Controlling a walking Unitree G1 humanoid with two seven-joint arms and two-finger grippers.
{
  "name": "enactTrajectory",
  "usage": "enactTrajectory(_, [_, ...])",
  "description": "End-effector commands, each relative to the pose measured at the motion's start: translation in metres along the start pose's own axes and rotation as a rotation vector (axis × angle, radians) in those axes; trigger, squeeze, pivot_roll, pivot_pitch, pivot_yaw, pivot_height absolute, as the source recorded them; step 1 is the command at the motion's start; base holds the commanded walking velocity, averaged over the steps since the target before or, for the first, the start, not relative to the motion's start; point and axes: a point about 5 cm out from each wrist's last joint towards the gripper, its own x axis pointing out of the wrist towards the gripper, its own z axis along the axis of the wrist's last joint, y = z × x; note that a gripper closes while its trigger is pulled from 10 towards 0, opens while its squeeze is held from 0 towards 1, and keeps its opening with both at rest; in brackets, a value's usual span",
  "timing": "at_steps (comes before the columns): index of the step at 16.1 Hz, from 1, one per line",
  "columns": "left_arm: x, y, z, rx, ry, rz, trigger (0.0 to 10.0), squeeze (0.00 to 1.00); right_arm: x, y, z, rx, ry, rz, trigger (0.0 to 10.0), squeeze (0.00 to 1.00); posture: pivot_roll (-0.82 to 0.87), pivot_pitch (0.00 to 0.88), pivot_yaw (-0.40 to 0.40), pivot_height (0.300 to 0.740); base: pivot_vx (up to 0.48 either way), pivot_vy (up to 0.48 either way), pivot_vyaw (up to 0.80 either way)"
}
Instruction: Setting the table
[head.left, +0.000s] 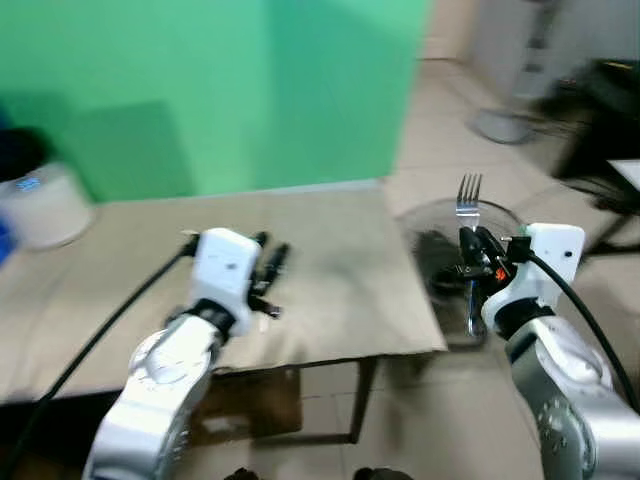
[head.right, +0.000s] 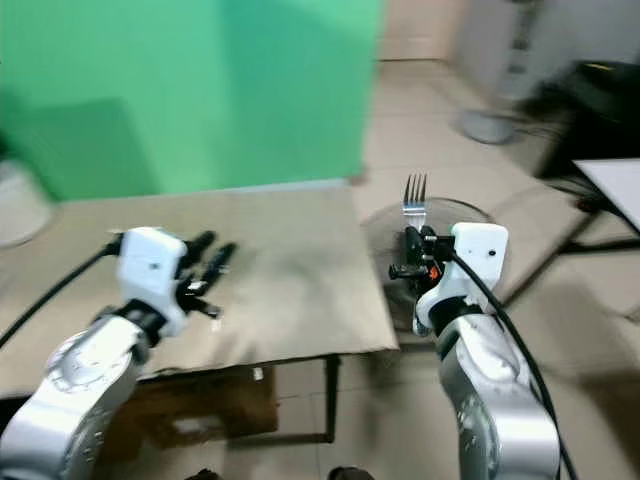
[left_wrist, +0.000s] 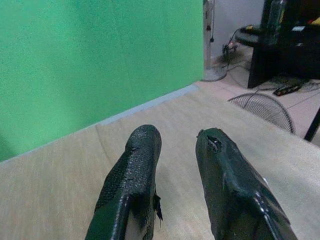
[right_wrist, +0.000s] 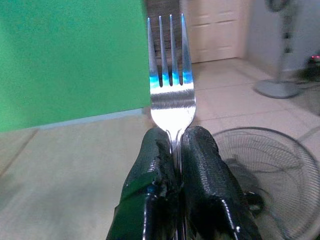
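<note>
At the far left edge of the table (head.left: 330, 270) stands a white tub (head.left: 42, 205) with a blue label too blurred to read; what it holds cannot be made out. The table is covered in a plain beige sheet and backed by a green screen (head.left: 220, 90). The left gripper (head.left: 268, 268) hovers well above the tabletop, its two black fingers (left_wrist: 131, 185) parted and holding nothing. Beyond the table's right edge, over the tiled floor, the right gripper (head.left: 476, 252) is clamped tight on the neck of a silver fork (head.left: 468, 200), tines pointing forward. Behind it, a wire fan grille (right_wrist: 272, 175) lies on the floor.
</note>
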Motion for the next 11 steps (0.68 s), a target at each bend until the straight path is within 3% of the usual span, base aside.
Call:
enactTrajectory(1, [-0.001,0.005,0.000,0.013,-0.002,0.028,10.0,0.00,-0.002,0.002,0.004,-0.011,-0.019,-0.007,10.0,0.00,0.10,0.000,0.039,0.740,0.000,0.000,-0.80])
enactTrajectory(6, [0.006,0.003,0.006,0.021,-0.020,0.044,10.0,0.00,0.004,0.003,0.004,-0.012,-0.007,-0.016,10.0,0.00,0.11,0.000,0.028,0.740,0.000,0.000,-0.80])
enactTrajectory(11, [0.005,0.008,0.004,0.006,-0.022,0.088,10.0,0.00,0.008,0.010,0.001,-0.014,0.023,0.009,10.0,0.00,0.12,0.000,0.011,0.740,0.000,0.000,-0.80])
